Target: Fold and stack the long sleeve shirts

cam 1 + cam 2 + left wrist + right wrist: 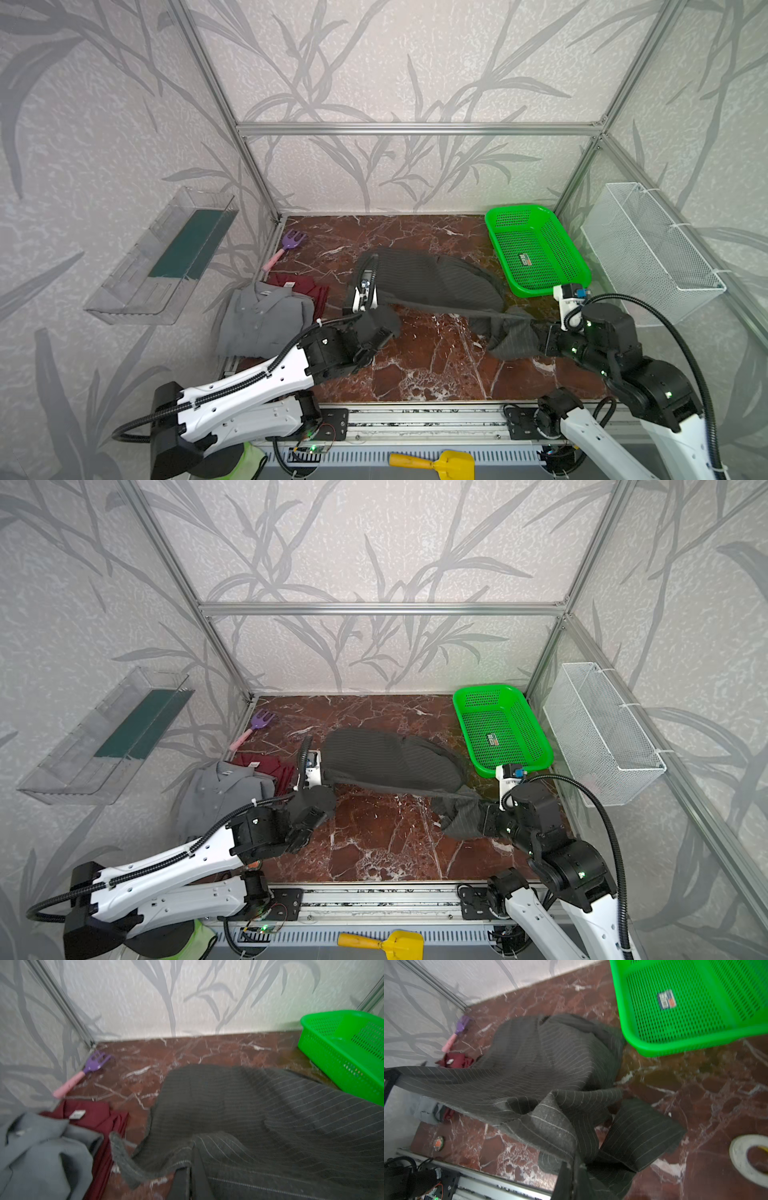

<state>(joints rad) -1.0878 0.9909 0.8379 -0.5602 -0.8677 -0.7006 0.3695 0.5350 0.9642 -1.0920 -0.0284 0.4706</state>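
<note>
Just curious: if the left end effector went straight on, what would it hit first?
Probably the pinstriped shirt that the left end effector grips, heaped right ahead; beyond it, the table, though depth is unclear.

Pinstriped shirt [432,278] stretched aloft; grey shirt [262,320] seemingly overlapping red shirt [308,287].

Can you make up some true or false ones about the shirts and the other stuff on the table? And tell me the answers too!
1. The left gripper and the right gripper are both shut on the pinstriped shirt. True.
2. The green basket has a folded shirt inside. False: there are no clothes in it, only a small label on its floor.
3. The grey shirt lies partly on top of the dark red shirt. True.
4. The toy rake is yellow all over. False: its head is purple and its handle is pink.
</note>
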